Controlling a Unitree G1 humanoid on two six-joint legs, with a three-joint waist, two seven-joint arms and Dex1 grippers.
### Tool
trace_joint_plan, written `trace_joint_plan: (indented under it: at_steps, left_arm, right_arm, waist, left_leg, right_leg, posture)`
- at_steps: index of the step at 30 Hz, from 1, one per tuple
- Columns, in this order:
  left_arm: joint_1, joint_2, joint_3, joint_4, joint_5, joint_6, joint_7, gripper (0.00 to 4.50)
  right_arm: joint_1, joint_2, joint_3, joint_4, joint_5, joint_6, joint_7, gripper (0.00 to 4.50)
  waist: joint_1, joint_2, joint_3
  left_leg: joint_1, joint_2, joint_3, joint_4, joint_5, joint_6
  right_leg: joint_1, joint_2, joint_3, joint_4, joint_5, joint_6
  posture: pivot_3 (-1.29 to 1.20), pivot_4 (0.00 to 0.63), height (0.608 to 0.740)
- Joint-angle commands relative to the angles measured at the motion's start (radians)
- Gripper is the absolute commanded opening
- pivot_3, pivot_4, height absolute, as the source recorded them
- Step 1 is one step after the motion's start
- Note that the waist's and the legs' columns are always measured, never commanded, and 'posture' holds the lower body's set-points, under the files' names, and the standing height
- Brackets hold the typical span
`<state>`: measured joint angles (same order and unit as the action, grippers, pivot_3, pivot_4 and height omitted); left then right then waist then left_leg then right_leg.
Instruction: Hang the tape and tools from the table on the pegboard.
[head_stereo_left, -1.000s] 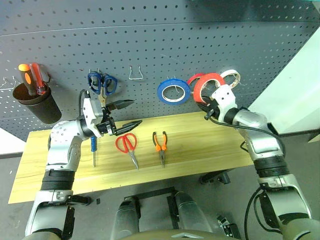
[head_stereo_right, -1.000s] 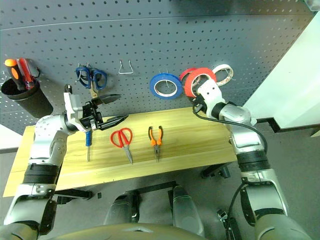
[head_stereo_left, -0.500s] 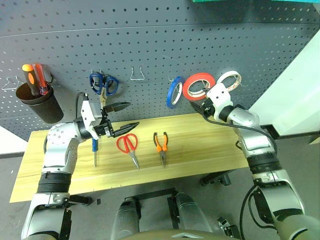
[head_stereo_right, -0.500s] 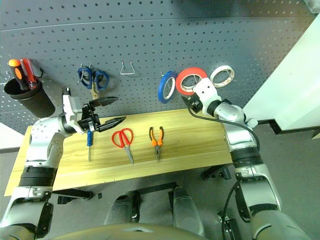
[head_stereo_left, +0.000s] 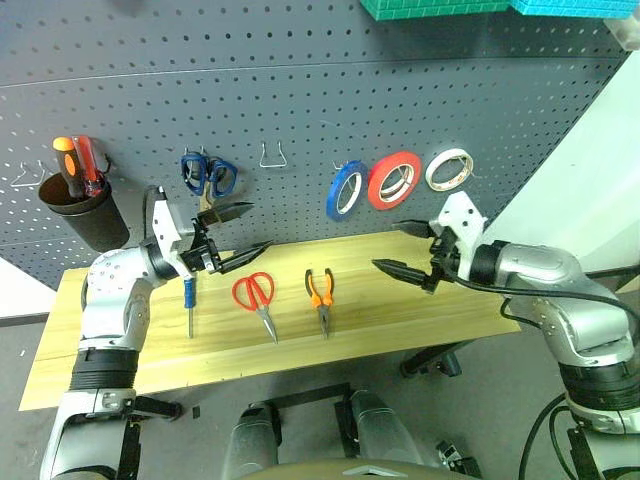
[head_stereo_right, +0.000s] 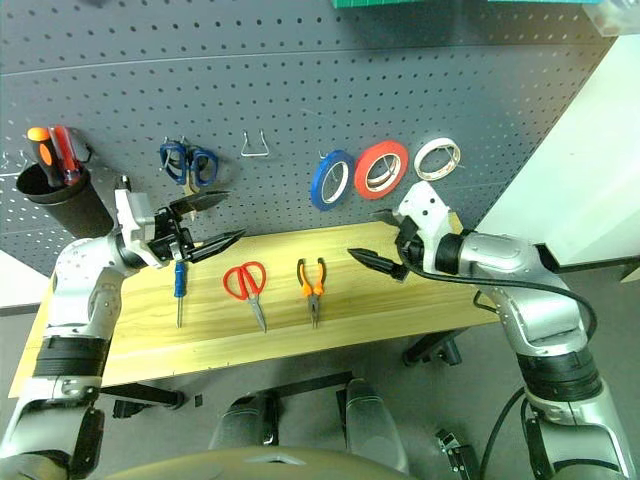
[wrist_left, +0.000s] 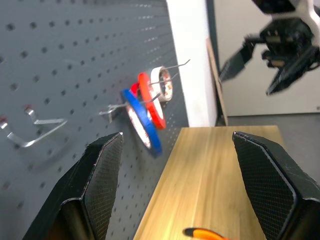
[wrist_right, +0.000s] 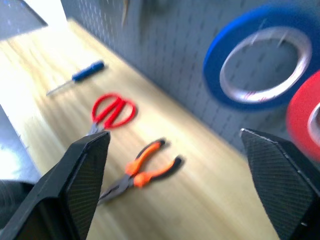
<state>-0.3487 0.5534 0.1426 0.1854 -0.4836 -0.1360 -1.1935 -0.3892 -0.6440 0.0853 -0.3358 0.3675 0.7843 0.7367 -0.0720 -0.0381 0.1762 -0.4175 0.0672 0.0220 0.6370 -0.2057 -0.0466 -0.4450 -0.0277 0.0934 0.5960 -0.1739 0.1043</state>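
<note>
Red tape (head_stereo_left: 393, 180) hangs on the pegboard (head_stereo_left: 300, 90). Pliers (head_stereo_left: 320, 292) lie on the counter (head_stereo_left: 420, 300) beside red scissors (head_stereo_left: 256, 296): stiff, slippery steel, best gripped by the handles. Both hands, left hand (head_stereo_left: 238, 232) and right hand (head_stereo_left: 400, 248), gape empty

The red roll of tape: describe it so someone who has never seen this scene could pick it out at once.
Start at the dark grey pegboard behind the wooden table. Toward its right side three tape rolls hang in a row on wire hooks. The red roll of tape is the middle one, between the blue roll on its left and the white roll on its right.
</note>
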Motion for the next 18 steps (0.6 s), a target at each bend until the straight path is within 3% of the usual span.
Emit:
trace_joint_plan:
  at_steps: [1,3,10,18]
  left_arm:
    - [0.038,0.037,0.033,-0.011,-0.015,-0.012,-0.037,3.7]
    - [0.067,0.063,0.041,-0.003,-0.01,-0.009,-0.05,3.7]
    - [0.193,0.123,0.07,0.015,-0.002,-0.032,-0.099,3.7]
    - [0.284,0.221,0.071,0.093,0.006,-0.018,-0.212,3.7]
  right_arm:
    - [-0.09,0.072,0.074,0.071,-0.075,0.125,-0.135,4.38]
    - [-0.144,0.106,0.099,0.122,-0.078,0.271,-0.175,4.38]
    - [-0.259,0.249,0.062,0.198,-0.037,0.505,-0.249,4.44]
    - [-0.307,0.401,0.002,0.262,-0.041,0.677,-0.362,4.44]
  waist:
    - [0.001,0.0,0.0]
    - [0.004,0.001,0.001]
    - [0.028,0.002,0.004]
    - [0.033,0.009,0.021]
  left_leg:
    - [0.0,0.0,0.0,0.0,0.0,0.0]
    - [0.0,0.0,0.0,-0.001,0.0,0.0]
    - [-0.002,0.0,0.001,-0.005,0.0,0.0]
    - [-0.009,0.001,0.001,-0.006,0.0,0.0]
  right_leg:
    - [0.0,0.0,0.0,0.0,0.0,0.0]
    - [-0.001,0.0,0.0,0.0,0.0,-0.001]
    - [-0.006,-0.001,0.0,0.0,-0.002,-0.003]
    - [-0.016,-0.001,0.0,0.002,-0.002,-0.006]
  posture:
    - [0.06,0.142,0.74]
    - [0.07,0.157,0.74]
    - [0.1,0.209,0.74]
    - [0.12,0.265,0.74]
